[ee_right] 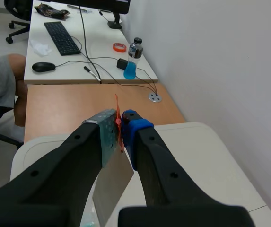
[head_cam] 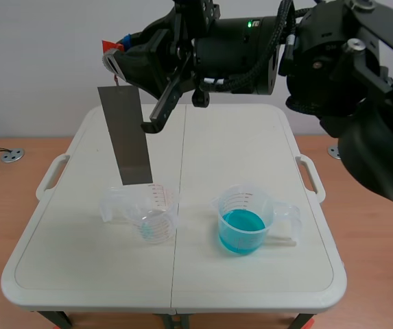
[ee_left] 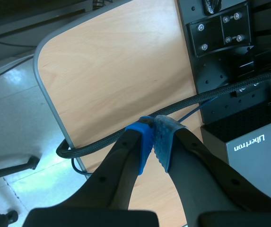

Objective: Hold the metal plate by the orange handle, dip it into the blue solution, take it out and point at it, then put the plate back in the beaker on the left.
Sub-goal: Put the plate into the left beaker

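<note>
The right gripper (ee_right: 121,125), black with one blue pad (ee_right: 135,124) and one grey-green dotted pad (ee_right: 104,130), is pinching the orange handle (ee_right: 118,118) between them, the grey metal plate (ee_right: 111,182) hanging beneath it, the blue solution (head_cam: 241,229) sitting lower still.

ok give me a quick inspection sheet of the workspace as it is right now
surface: white folding table, two beakers standing on it
job's things: metal plate hangs nearly upright by its orange handle, lower edge near the rim of the left beaker; right beaker holds blue solution
clutter: nothing seen
grippers: right end effector shut on the orange handle; left end effector shut on nothing, over a wooden desk
cables: braided black cable ahead of the left end effector
surroundings: keyboard, mouse and bottle on a far desk; a person's leg beside it
</note>
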### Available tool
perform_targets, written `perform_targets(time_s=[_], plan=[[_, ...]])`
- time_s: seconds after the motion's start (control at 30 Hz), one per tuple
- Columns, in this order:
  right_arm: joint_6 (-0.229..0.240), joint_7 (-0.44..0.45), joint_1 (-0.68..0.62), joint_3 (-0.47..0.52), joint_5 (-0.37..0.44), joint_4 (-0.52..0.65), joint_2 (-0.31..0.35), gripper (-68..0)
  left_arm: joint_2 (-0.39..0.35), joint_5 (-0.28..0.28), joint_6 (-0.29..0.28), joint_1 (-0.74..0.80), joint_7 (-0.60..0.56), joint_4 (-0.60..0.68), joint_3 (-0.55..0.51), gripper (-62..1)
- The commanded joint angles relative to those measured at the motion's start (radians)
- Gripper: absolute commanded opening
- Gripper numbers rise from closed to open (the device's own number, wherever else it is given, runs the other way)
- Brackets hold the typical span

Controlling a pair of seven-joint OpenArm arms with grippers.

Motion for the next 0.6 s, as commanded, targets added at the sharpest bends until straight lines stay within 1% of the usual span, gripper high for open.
perform_targets(time_s=[0.0, 0.13, 0.27, 0.43, 0.57], plan=[[-0.006, 0.024, 0.023, -0.002, 0.013, -0.011, -0.001, -66.4, -0.005, -0.005, -0.006, 0.004, -0.006, 0.004, -0.003, -59.7], [-0.006, 0.052, 0.023, -0.019, 0.010, -0.053, -0.001, -66.4, -0.005, -0.005, -0.006, 0.002, -0.006, 0.004, -0.003, -59.7], [-0.006, 0.073, 0.023, -0.032, -0.011, -0.077, -0.001, -66.4, -0.005, -0.005, -0.006, 0.002, -0.006, 0.004, -0.003, -59.7], [-0.006, 0.088, 0.022, -0.037, -0.035, -0.098, -0.001, -66.4, -0.005, -0.005, -0.006, 0.002, -0.006, 0.004, -0.003, -59.7], [-0.006, 0.089, 0.020, -0.037, -0.035, -0.120, -0.001, -66.4, -0.005, -0.005, -0.006, 0.002, -0.006, 0.004, -0.003, -59.7]])
